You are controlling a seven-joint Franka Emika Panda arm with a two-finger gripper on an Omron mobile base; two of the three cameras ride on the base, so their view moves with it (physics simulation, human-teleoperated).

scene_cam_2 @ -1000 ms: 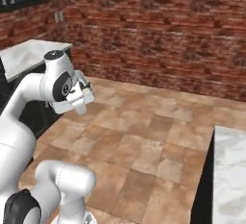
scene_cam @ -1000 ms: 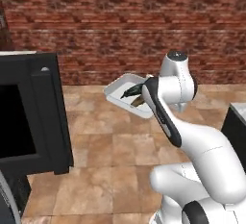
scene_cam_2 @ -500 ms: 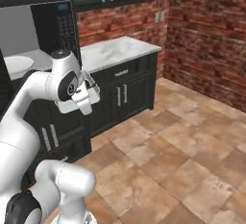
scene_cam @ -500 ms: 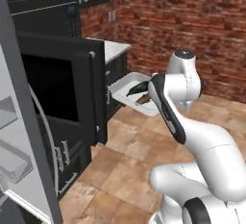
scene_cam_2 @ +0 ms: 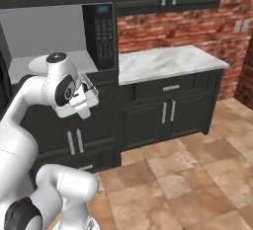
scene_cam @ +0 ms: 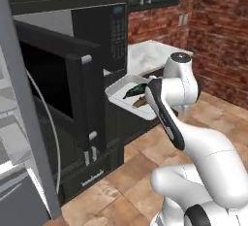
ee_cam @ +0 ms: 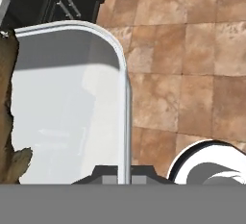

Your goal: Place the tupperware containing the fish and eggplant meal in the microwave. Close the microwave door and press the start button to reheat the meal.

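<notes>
The jaws are pinching the rim of the tupperware [ee_cam: 72, 98] at one edge only, seen in the hand view straddling the thin wall, so the whole shallow tray hangs out sideways from a narrow grip; the likely trouble is the tray levering down or slipping in that pinch, and the fish and eggplant meal [scene_cam: 136, 94] sliding toward the low side or spilling onto the tiled floor [ee_cam: 192, 74] below; a second risk, nearer the microwave [scene_cam: 99, 36], is the tray's far corner striking the microwave door [scene_cam: 58, 89], which stands swung open just beside it, with its handle [scene_cam: 88, 104] facing away from the tray, since the entry into the pale cavity must pass around that edge; the arm rises from the base, bends forward at the elbow and carries the wrist level, the gripper [scene_cam: 151, 88] turned toward the microwave, holding the tray in the air in front of the opening, level with the marble bench [scene_cam: 150, 55] beyond it.
</notes>
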